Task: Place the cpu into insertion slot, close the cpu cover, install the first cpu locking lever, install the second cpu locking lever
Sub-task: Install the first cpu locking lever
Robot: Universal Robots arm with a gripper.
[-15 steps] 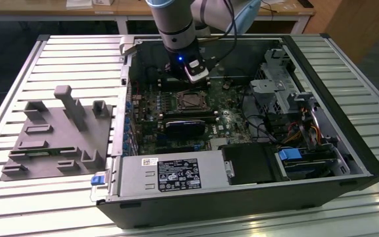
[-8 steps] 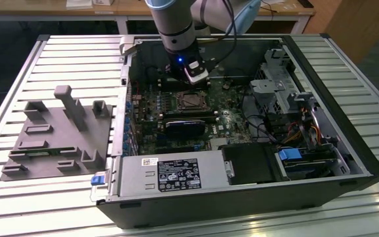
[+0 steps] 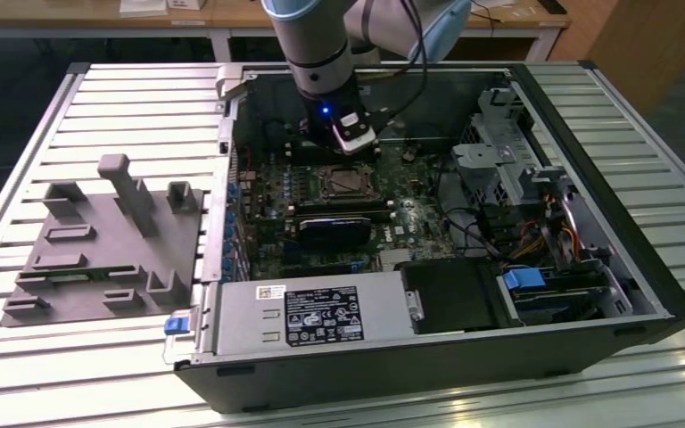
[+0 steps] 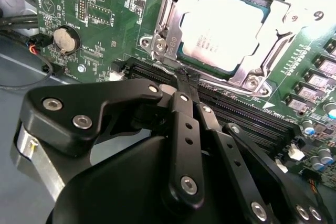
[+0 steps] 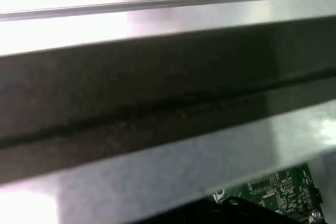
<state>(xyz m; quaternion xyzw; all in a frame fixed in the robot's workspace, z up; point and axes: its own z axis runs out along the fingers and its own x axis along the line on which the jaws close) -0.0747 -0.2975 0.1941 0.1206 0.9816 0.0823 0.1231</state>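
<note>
In the exterior view the pincer [image 3: 357, 152] hangs at twelve o'clock of the cpu [image 3: 345, 183] (closed, holding nothing).

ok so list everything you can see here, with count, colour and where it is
slatted table: one, silver, under everything
computer case: one, black, open, on the slatted table
motherboard: one, green, inside the computer case
insertion slot: one, black-framed, mid-board
cpu: one, silvery, seated in the insertion slot
cpu cover: one, silver frame, flat around the cpu
coin battery: one, silver, on the motherboard
memory slots: several, black, beside the insertion slot
power supply: one, grey, inside the computer case
fixture block: one, grey, on the slatted table, exterior view's left
arm: one, grey, reaching into the computer case
gripper: one, black, shut, tips at the cpu cover's edge
</note>
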